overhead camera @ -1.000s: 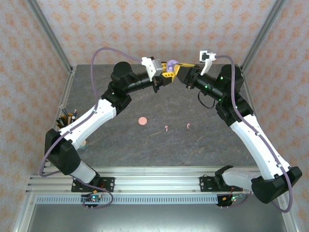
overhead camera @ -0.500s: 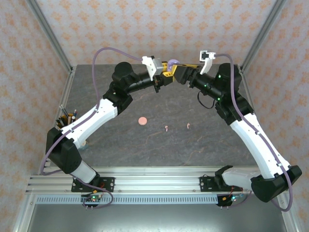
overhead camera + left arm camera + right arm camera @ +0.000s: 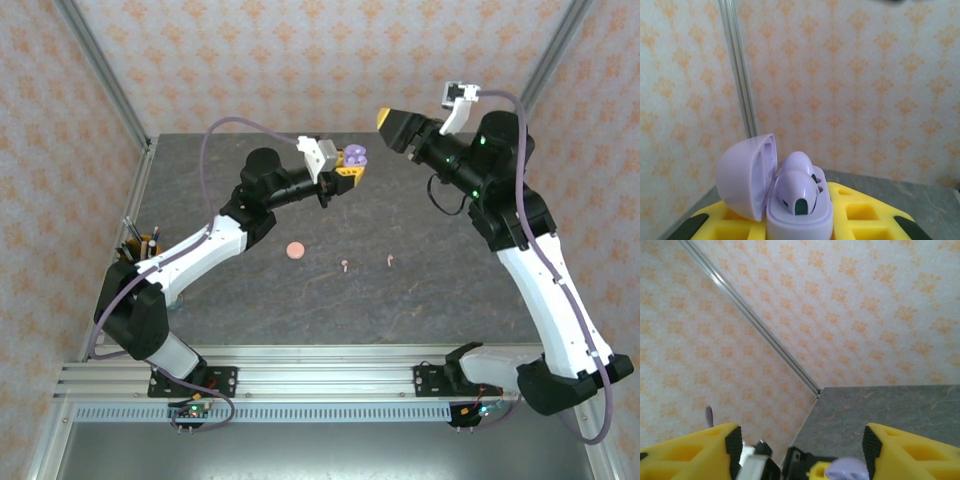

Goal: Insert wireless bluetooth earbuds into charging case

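Note:
My left gripper [image 3: 347, 166] is shut on a lilac charging case [image 3: 354, 156], held above the far middle of the table. In the left wrist view the case [image 3: 800, 220] sits between the yellow fingers [image 3: 867, 215] with its lid [image 3: 745, 175] swung open to the left. Two lilac earbuds [image 3: 796, 186] sit in its base. My right gripper [image 3: 393, 122] hangs open and empty, up and to the right of the case, apart from it. Its yellow fingers [image 3: 912, 452] stand wide, with the case [image 3: 846, 470] low between them. Two pale pink earbuds [image 3: 344, 265] [image 3: 389, 262] lie on the table.
A round pink case [image 3: 294, 250] lies shut on the grey table [image 3: 250, 290], left of the pink earbuds. A cup of pens [image 3: 137, 248] stands at the left edge. Patterned walls and metal posts [image 3: 100, 70] enclose the back and sides.
My right gripper has let go at the lilac case, opened and drawn back up and to the right. The left gripper has carried the case slightly nearer to me.

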Robot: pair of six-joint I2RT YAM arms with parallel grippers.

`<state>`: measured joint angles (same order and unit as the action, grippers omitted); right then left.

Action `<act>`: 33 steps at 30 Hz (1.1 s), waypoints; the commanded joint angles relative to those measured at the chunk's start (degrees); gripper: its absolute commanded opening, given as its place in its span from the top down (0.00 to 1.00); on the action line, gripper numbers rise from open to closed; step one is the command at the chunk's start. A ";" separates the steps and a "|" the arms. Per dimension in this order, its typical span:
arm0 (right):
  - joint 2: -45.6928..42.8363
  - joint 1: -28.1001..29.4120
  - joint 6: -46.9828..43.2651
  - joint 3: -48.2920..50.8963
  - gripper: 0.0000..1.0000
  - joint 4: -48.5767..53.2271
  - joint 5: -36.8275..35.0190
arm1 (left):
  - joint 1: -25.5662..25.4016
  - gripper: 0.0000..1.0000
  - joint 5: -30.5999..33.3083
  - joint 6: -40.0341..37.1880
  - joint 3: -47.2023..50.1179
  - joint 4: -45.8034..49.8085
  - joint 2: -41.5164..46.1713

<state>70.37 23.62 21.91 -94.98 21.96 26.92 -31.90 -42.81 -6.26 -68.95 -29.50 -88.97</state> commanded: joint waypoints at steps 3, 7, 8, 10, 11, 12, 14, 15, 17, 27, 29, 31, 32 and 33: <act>10.01 -0.24 -0.92 -7.24 0.59 18.43 -0.64 | -0.38 1.00 0.31 -1.14 4.01 -2.00 2.92; 16.20 -0.26 -0.81 -10.27 0.79 23.86 0.80 | -0.36 1.00 -0.54 -1.43 6.12 -1.52 3.02; 17.57 -0.24 -0.99 -10.84 0.82 24.72 1.04 | -0.39 1.00 -0.74 -1.44 6.47 -1.43 3.01; 20.39 -0.28 -1.11 -12.18 0.85 26.82 1.58 | -0.44 1.00 -1.26 -1.85 6.98 -0.99 3.10; 21.49 -0.25 -1.25 -12.46 0.87 27.27 1.60 | -0.44 1.00 -1.55 -2.14 7.07 -0.65 3.18; 22.34 -0.32 -1.17 -12.69 0.87 27.57 1.66 | -0.51 1.00 -1.79 -2.46 7.32 -0.25 3.25; 24.00 -0.32 -1.34 -13.22 0.88 28.01 2.09 | -0.45 1.00 -2.08 -2.95 7.43 0.59 3.36; 24.76 -0.28 -1.31 -13.43 0.88 28.00 2.52 | -0.49 1.00 -2.23 -3.10 7.54 0.82 3.36; 26.35 -0.31 -1.54 -14.08 0.88 28.33 4.37 | -0.58 1.00 -2.35 -3.18 7.73 0.96 3.37; 22.42 -0.33 -2.29 -9.37 0.92 29.56 11.21 | -0.54 1.00 -0.80 -1.96 5.63 1.42 0.53; 19.76 -0.15 -1.99 -6.18 0.92 29.22 11.84 | -0.61 1.00 -0.36 -1.36 4.83 0.95 -0.40; 17.65 -0.15 -1.85 -3.58 0.93 29.11 12.49 | -0.59 1.00 0.14 -0.87 3.98 0.66 -1.42; 16.22 -0.13 -1.66 -2.02 0.93 29.11 12.14 | -0.49 1.00 0.34 -0.69 3.33 0.82 -1.99; 14.61 -0.10 -1.39 -0.47 0.93 28.95 10.85 | -0.45 1.00 0.40 -0.64 2.75 1.08 -2.53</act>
<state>90.13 22.85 20.75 -98.76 49.12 36.51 -32.60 -44.01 -7.66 -62.30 -26.65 -89.69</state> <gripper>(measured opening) 0.073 0.232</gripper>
